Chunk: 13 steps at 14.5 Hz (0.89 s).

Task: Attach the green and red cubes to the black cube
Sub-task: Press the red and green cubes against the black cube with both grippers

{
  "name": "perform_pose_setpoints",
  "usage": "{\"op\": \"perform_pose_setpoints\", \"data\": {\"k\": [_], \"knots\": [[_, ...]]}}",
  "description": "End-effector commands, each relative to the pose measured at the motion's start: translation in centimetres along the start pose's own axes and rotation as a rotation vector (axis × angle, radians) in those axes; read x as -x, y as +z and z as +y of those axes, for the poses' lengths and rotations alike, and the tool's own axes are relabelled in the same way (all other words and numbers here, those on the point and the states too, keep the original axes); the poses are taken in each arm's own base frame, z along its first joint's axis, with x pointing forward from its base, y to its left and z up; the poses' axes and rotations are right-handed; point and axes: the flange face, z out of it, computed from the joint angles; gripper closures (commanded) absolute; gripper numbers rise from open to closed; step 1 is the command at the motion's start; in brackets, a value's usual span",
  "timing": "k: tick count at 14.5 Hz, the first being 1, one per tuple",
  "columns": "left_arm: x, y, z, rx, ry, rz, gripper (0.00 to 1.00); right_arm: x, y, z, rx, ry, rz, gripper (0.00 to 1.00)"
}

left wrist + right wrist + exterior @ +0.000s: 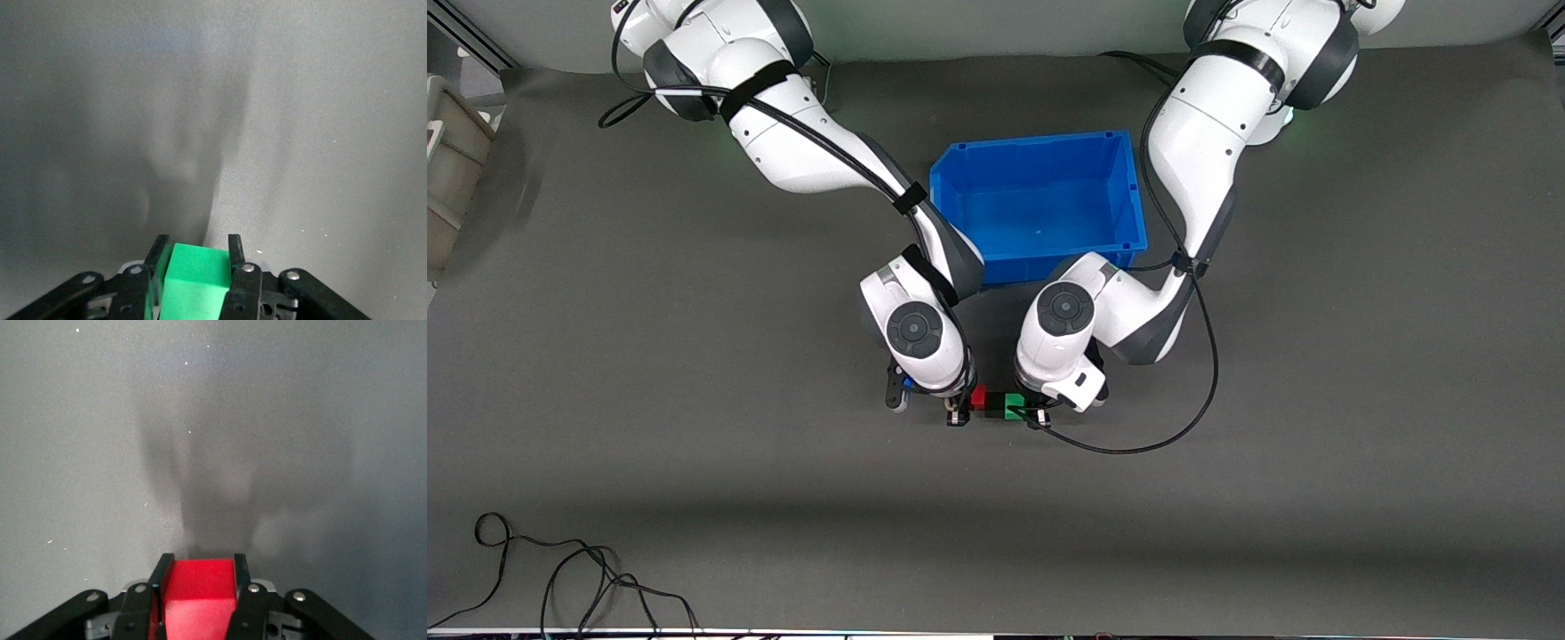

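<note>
Here we see the table, dark grey and matte, with the blue bin as our landmark, standing between the two arms. A black cable lies on the table much nearer to the front camera than the bin, toward the right arm's end. A grey box sits at the table's edge at that same end.

Both arms reach down just nearer to the front camera than the bin, and their hands meet there, low over the table. The right gripper pinches the red cube; in the right wrist view we see its fingers pressed against the cube's two sides. The left gripper clamps the green cube in the same way, its fingers flat on the cube's sides.

Between red and green we make out a thin dark strip, likely the black cube, so the three form one row nearer to the front camera than the bin. We cannot tell whether the cubes are pressed fully together.
</note>
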Motion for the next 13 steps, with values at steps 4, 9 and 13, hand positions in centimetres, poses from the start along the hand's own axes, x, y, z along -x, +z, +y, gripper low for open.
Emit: {"op": "perform_pose_setpoints", "data": {"k": [4,9,13], "knots": [[1.3,-0.1,-0.8,0.009,0.074,-0.016,0.68,0.0,-1.2,-1.9,-0.041,0.047,-0.029,0.98],[1.3,-0.6,-0.6,0.009,0.074,-0.031,0.00,0.6,-2.7,-2.6,-0.095,0.035,-0.078,0.00],[-3.4,-3.3,3.4,-0.044,0.124,0.059,0.00,0.3,-7.1,-4.0,-0.119,0.062,-0.121,0.00]]}}
